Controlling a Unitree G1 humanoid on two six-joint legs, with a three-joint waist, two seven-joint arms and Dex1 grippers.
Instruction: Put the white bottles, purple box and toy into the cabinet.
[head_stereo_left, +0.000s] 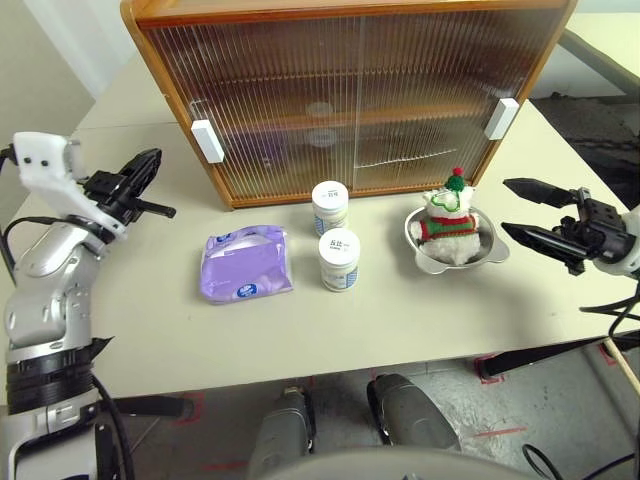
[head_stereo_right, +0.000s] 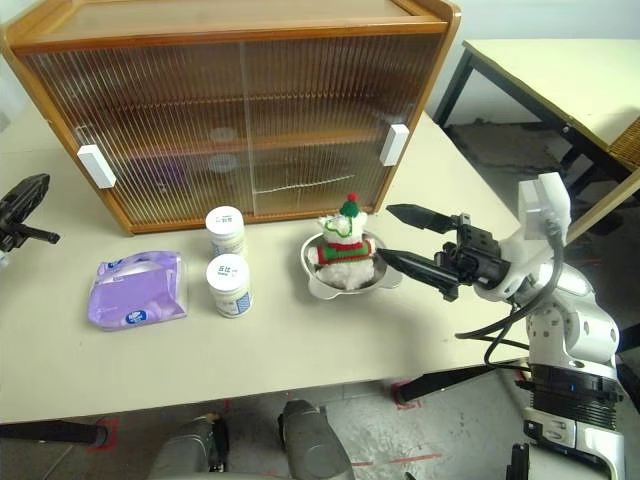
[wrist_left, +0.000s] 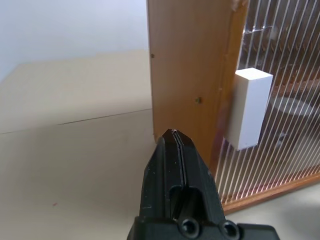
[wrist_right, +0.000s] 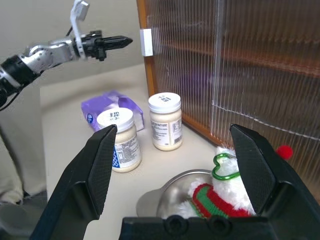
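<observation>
**Cabinet doors closed, all four items waiting on the counter**

The cabinet (head_stereo_left: 350, 90) stands at the far side of the counter (head_stereo_left: 140, 310), its two ribbed sliding doors drawn together so that both shelves are closed off; a white handle (head_stereo_left: 207, 140) sits at the left edge and another handle (head_stereo_left: 501, 118) at the right. Judging by this, a door has to slide aside before anything can go in.

In front of it, toward the near left, the purple box (head_stereo_left: 246, 263) lies flat on the counter. Just right of it stand the two white bottles, upright and close together: the far bottle (head_stereo_left: 330, 207) close to the cabinet's base and the near bottle (head_stereo_left: 339, 259) in front of it. Farther right the toy (head_stereo_left: 447, 222) sits in a shiny metal dish (head_stereo_left: 494, 246), which keeps it propped upright.

The left end effector (head_stereo_left: 143, 170) is clenched tight with nothing between its fingers, hanging above the counter just left of the left handle and aimed toward it, probably so the closed tips can push that door along. The right end effector (head_stereo_right: 420, 240) is spread wide and holds nothing; it points leftward at the toy, just right of the dish, well placed for a grasp there.
</observation>
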